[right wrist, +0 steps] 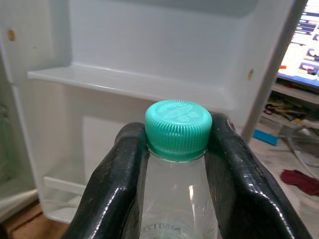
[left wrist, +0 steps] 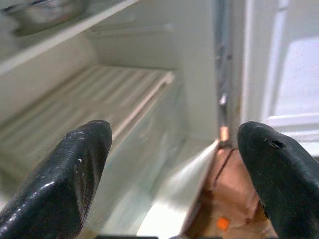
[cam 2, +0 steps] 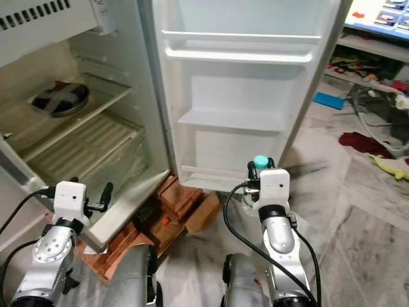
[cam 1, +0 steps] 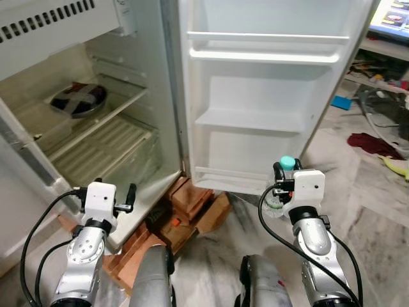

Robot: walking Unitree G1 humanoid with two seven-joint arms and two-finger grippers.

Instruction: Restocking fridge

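Step in hand, by my reckoning: carrying bottle (right wrist: 178,164) to open fridge door (cam 1: 268,83).
Next move likely calls for lifting it over lowest door rail (cam 1: 223,174), setting it upright behind.
Right gripper (right wrist: 177,164): 2 fingers clenched on bottle neck, just under teal cap (right wrist: 177,128).
Left gripper (left wrist: 174,164): spread wide, grasping nothing, facing fridge's lower compartment.

Red cloth (cam 1: 372,143) and blue item (cam 1: 341,102) on floor (cam 1: 358,198)
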